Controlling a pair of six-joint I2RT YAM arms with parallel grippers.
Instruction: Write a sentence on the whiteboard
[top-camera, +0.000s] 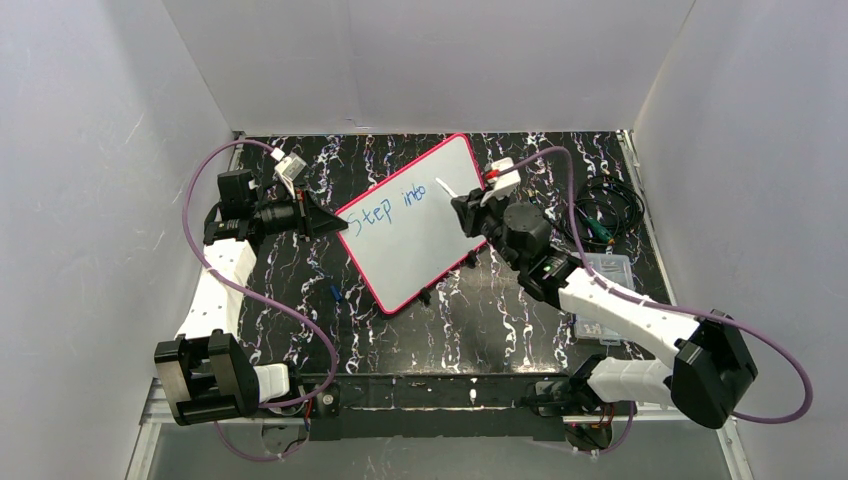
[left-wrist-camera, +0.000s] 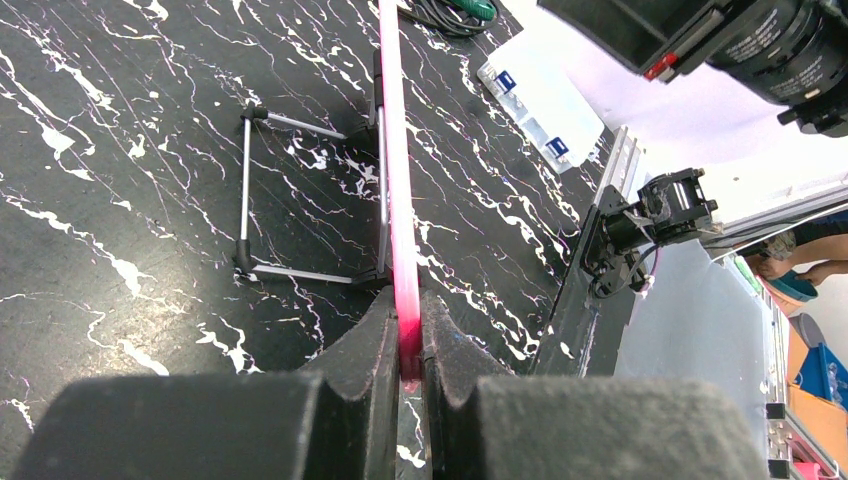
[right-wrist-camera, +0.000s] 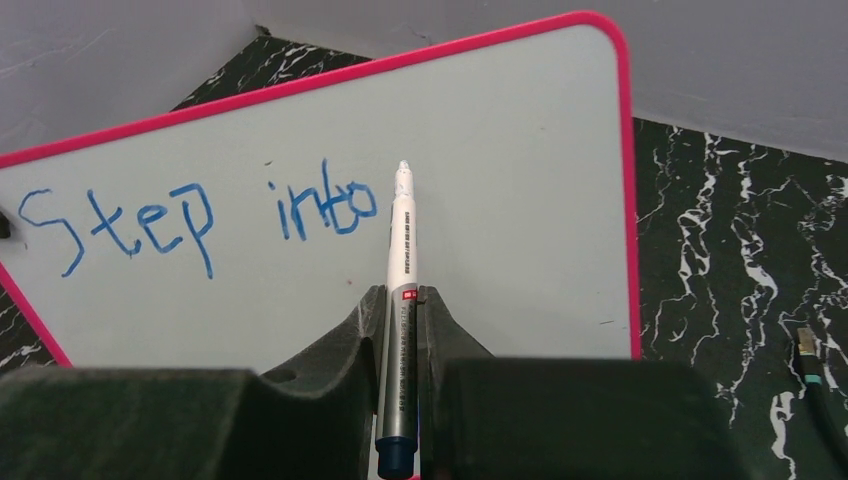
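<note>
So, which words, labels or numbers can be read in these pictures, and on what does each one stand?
"Step into": blue handwriting on the whiteboard.
Small print and a red label on the marker: too small to read.
Blue labels on the clear box: too blurred to read.

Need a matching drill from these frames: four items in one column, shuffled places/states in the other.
1. left tool
2. right tool
3. blue handwritten words "Step into"
4. clear plastic box

A. on the black marbled table, near its right edge
B. shut on the slim white marker pen
C. on the white face of the flat rectangular whiteboard
D. shut on the whiteboard's thin pink-red frame

Pairs: 1-D, 2-B, 3-C, 4-A
</note>
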